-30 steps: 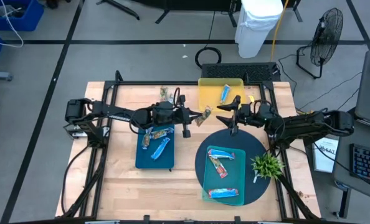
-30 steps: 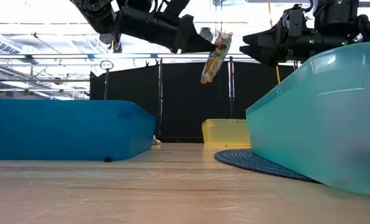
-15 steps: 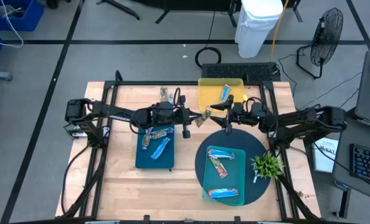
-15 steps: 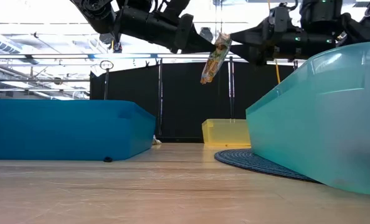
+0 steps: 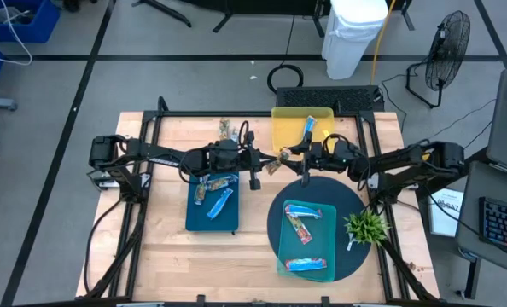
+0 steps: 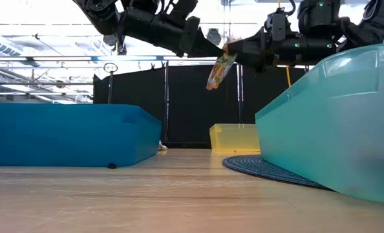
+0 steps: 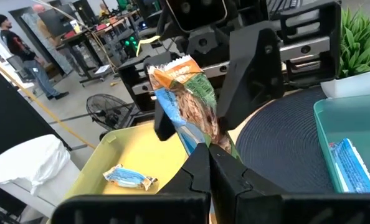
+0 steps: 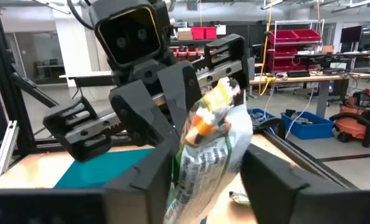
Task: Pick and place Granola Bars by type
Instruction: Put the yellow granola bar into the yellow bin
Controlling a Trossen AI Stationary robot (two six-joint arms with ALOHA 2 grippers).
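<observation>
Your right gripper (image 5: 294,156) has moved in, fingers spread around the mottled brown-green wrapped granola bar (image 6: 219,68) that your left gripper (image 5: 273,160) keeps pinched.

The wooden table (image 5: 160,247) carries a dark blue tray (image 5: 212,218) left of centre and a yellow tray (image 5: 289,130) at the far edge. A round dark mat (image 5: 352,209) lies right of centre with a teal tray (image 5: 307,247) on it and a small potted plant (image 5: 364,227) at its right edge. One mottled granola bar (image 5: 227,130) lies loose on the wood near the far edge, beyond the blue tray.
</observation>
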